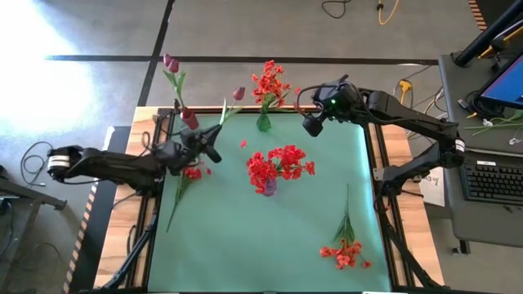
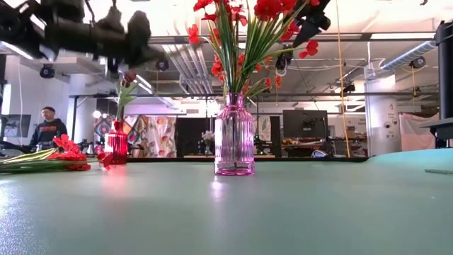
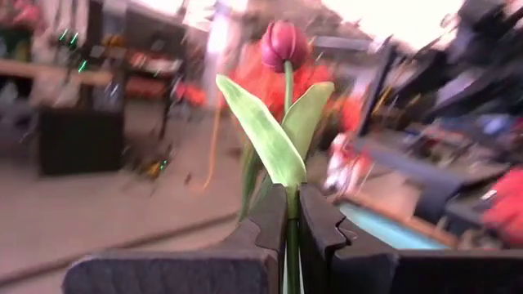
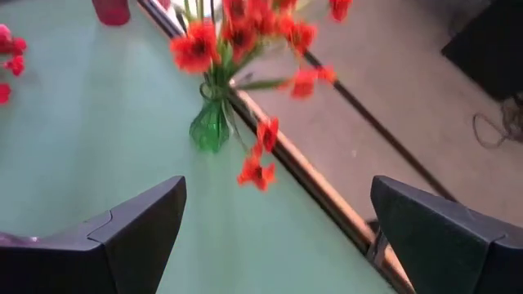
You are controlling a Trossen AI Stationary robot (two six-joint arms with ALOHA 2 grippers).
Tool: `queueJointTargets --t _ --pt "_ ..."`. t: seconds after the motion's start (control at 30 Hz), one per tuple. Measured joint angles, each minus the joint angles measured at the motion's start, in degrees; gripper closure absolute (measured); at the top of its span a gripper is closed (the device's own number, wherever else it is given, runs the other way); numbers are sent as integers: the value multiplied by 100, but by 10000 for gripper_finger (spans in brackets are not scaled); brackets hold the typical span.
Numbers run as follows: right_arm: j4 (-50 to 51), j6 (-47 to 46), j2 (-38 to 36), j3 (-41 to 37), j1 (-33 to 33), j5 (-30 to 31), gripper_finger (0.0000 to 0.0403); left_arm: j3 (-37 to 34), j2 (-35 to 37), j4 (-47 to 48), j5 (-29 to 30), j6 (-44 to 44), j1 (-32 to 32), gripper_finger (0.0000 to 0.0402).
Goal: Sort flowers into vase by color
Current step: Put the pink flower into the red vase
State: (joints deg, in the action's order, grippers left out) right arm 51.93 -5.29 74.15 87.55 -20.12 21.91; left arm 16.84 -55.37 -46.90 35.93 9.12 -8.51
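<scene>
My left gripper is over the table's far left and shut on a dark magenta tulip, whose bud points toward the far edge. A red vase beside it holds another tulip. A green vase at the far edge holds orange-red flowers. A pink vase in the middle holds red flowers. Loose red sprays lie on the table's left and near right. My right gripper hangs open just right of the green vase. My left gripper pinches the tulip's thin green stem between its two fingers, below the leaves. The fingers come from the table's left, and the stem runs on forward past the fingertips. The tulip is lifted clear of the table, with its bud at the free end.
The green mat has bare room along its near edge and between the vases. The table's wooden border runs just behind the green vase. A person stands in the room far behind. A desk with a keyboard stands right of the table.
</scene>
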Motion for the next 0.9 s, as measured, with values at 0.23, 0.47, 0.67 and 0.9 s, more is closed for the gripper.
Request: queueJointTargets --t 0.23,0.47,0.67,0.9 --pt "-692 444 0 0 0 -73 21 670 618 -8 -1221 -873 0 401" --pt "-1998 1010 0 0 75 -2057 21 1547 596 -43 -4214 -836 4 401" --pt "-3585 1554 43 -15 629 -3486 21 2037 280 -25 -4790 -778 18 401" --pt "-4859 1918 462 -31 1362 -3560 21 2437 -301 -28 -4742 -882 15 401"
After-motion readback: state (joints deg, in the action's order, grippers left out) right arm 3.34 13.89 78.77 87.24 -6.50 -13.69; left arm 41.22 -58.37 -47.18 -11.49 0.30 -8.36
